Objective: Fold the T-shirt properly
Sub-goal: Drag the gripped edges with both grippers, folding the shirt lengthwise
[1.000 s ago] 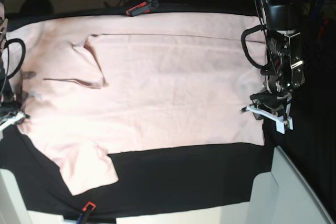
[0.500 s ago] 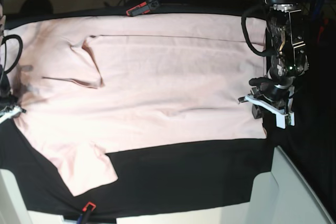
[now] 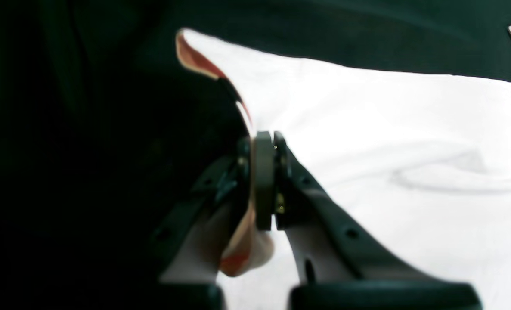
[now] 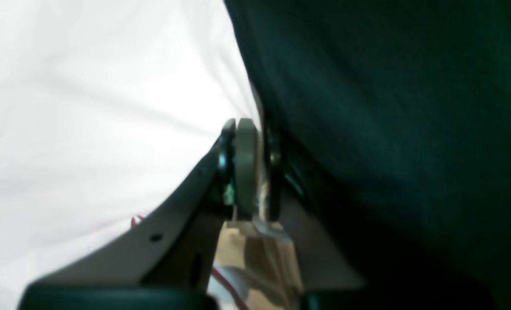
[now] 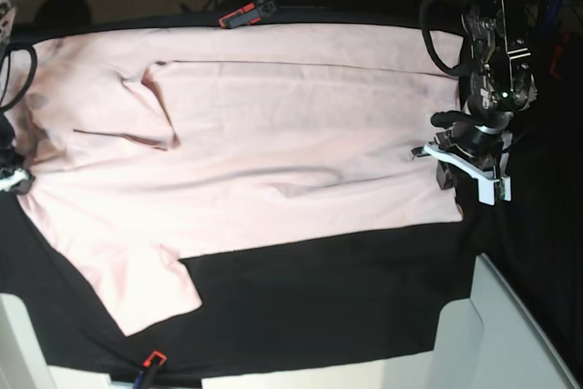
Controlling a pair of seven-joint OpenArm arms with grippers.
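The pale pink T-shirt (image 5: pixel 273 134) lies spread, plain side up, across the black table cloth (image 5: pixel 319 307). One sleeve points to the front left, and the other lies folded over at the back left. My left gripper (image 5: pixel 455 166) is at the shirt's right edge. In the left wrist view, this gripper (image 3: pixel 264 146) is shut on a pinched fold of the T-shirt (image 3: pixel 388 129). My right gripper (image 5: pixel 11 179) sits at the shirt's left edge, mostly cut off. In the right wrist view, it (image 4: pixel 252 142) is shut on the edge of the T-shirt (image 4: pixel 87 107).
A red-and-black clamp tool (image 5: pixel 250 13) and cables lie just behind the cloth's back edge. A white panel (image 5: pixel 510 334) stands at the front right corner. A small red-and-black item (image 5: pixel 150 360) sits at the front edge.
Both grippers have moved toward the back, dragging the shirt's side edges with them. The near hem has shifted back, and a shallow ridge has risen across the shirt's middle.
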